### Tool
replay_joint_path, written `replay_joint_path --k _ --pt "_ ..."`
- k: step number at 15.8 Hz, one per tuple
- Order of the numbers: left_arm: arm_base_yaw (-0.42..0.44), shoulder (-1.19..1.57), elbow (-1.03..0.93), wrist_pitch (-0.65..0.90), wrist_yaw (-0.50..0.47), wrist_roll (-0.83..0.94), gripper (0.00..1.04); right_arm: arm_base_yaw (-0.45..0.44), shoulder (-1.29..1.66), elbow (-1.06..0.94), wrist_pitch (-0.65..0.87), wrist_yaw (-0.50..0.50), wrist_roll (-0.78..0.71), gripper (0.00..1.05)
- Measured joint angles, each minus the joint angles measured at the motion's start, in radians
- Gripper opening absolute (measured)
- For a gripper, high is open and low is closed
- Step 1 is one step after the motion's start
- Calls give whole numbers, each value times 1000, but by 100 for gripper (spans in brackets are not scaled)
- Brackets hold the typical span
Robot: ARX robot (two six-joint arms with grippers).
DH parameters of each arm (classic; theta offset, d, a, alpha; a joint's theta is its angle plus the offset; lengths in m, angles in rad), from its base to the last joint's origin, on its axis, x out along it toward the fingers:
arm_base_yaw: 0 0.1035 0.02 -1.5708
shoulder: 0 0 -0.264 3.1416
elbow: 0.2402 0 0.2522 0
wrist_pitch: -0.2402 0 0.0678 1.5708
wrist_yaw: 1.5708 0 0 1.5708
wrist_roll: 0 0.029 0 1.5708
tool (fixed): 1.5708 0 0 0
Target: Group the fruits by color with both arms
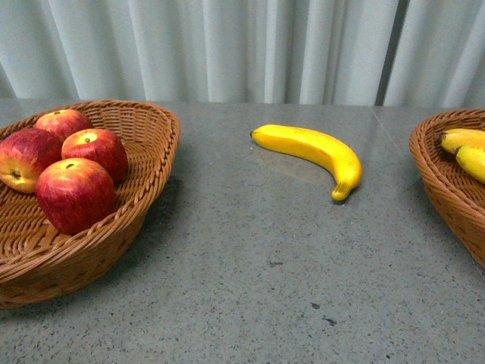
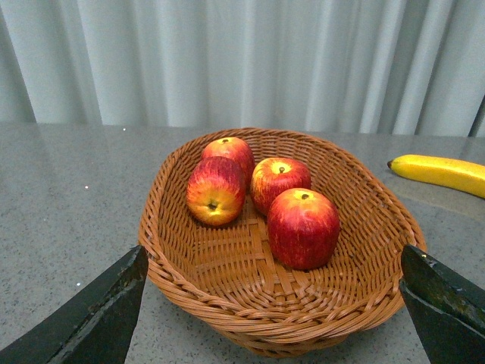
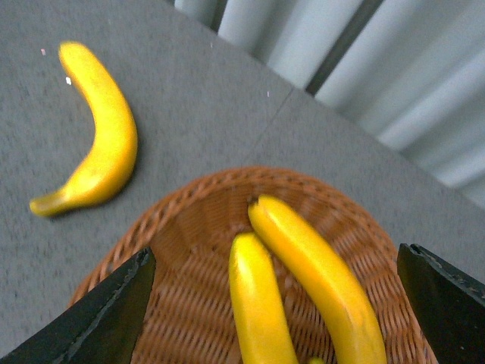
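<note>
**Front view.** Four apples (image 1: pixel 76 193) are sitting together in the left basket (image 1: pixel 163 144). Two bananas (image 1: pixel 466 152) are lying in the right basket (image 1: pixel 432 174), at the frame's edge. One loose banana (image 1: pixel 314 150) is lying on the table (image 1: pixel 250 273) between the baskets, nearer the right one and touching neither. Neither arm is showing here.

**Left wrist view.** The left gripper (image 2: pixel 273 254) is hanging over the near rim of the left basket, jaws spread wide and gripping nothing. Judgement: the red side is looking complete, so this arm is likely idling.

**Right wrist view (slightly blurred).** The right gripper (image 3: pixel 274 252) is hovering above the right basket, jaws wide apart and empty. The loose banana is lying on the table near that basket's rim. Judgement: the stray is falling to the right arm, since it is lying on that side and belongs with the yellows. Its glossy, curved body is probably calling for a grip across the middle.
</note>
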Motion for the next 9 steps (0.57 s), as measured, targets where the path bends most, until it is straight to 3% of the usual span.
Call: replay_joint_path --k 4,7,9 --pt "0 0 0 0 0 0 98 225 177 147 107 19 143 98" --pt "0 0 0 0 0 0 98 390 414 330 108 43 221 98" --pt "0 0 0 0 0 0 98 449 556 465 73 59 266 98"
